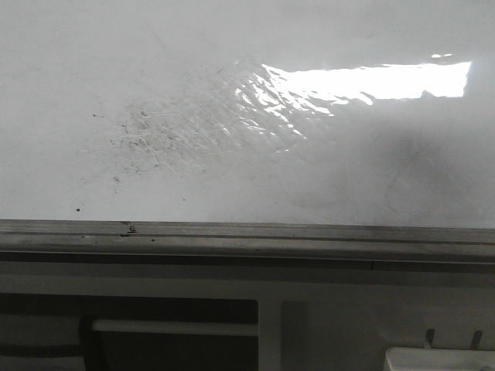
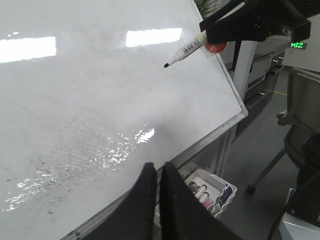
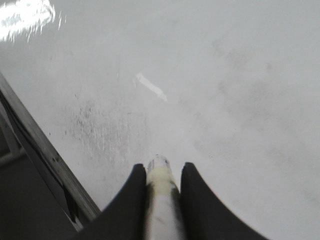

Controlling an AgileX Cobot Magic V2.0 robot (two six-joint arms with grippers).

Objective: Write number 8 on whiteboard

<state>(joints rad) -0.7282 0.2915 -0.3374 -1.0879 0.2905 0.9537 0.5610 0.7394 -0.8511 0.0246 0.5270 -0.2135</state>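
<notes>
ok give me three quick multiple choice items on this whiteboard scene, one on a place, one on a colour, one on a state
1. Where is the marker?
A. in the right gripper
B. lying on the whiteboard
C. in the left gripper

2. What colour is the marker's tip?
A. red
B. black
C. green

3. How does the board look?
A. bears a finished 8
B. no figure, only grey smudges
C. covered in text

Key: 1 A, its barrel sits between the right fingers; 2 B, the left wrist view shows a dark tip; 3 B, only scuffs and glare show.
</notes>
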